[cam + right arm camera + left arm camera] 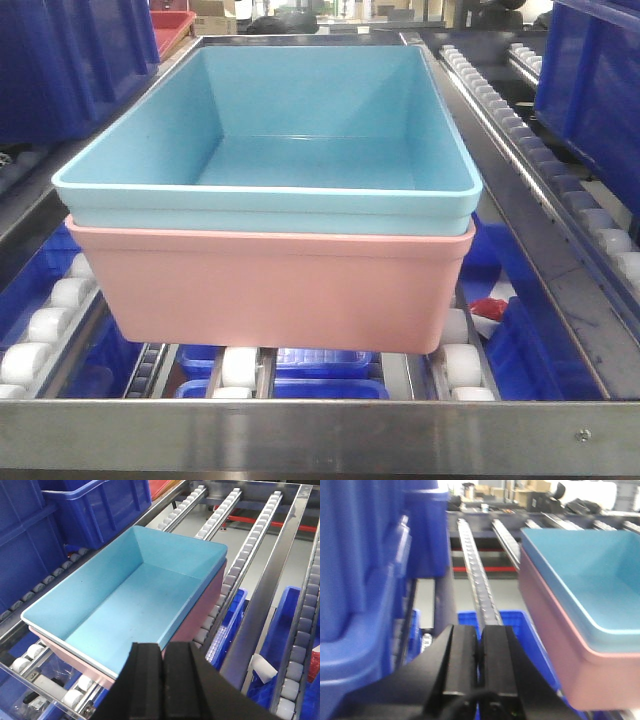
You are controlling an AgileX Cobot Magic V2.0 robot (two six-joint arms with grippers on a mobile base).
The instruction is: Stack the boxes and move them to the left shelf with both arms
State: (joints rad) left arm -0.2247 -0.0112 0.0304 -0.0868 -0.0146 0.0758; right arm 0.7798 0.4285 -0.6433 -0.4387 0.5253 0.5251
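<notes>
- Sitting on the roller shelf (300, 436): light blue tub (290, 120) nested inside the pink tub (270, 290), both upright, blue rim just above the pink rim.
- Shelf is metal: brushed silver front bar just in front of the pink tub, lengthwise rails of small white rollers (252, 535) running away behind it and to its sides.
- Pink tub's base rests on the rollers right behind the front bar.
- Tubs are smooth matte plastic, rectangular, walls tapering down, rims rolled outward; blue tub is empty.
- Dark blue storage bins (70, 60) stand on both sides of the tubs, ribbed hard plastic; more blue bins show below the rails, under the tubs.
- Something small and red (490, 308) lies in a lower bin, right of the pink tub; can't tell what it is.
- Behind the tubs: workshop clutter, cardboard boxes (505, 492), blurry.
- Left gripper (480, 655): black fingers pressed together, nothing between them, off to the left of the tubs, not touching.
- Right gripper (162, 675): black fingers closed against each other, empty, short of the tubs' near corner, apart from the rim.
</notes>
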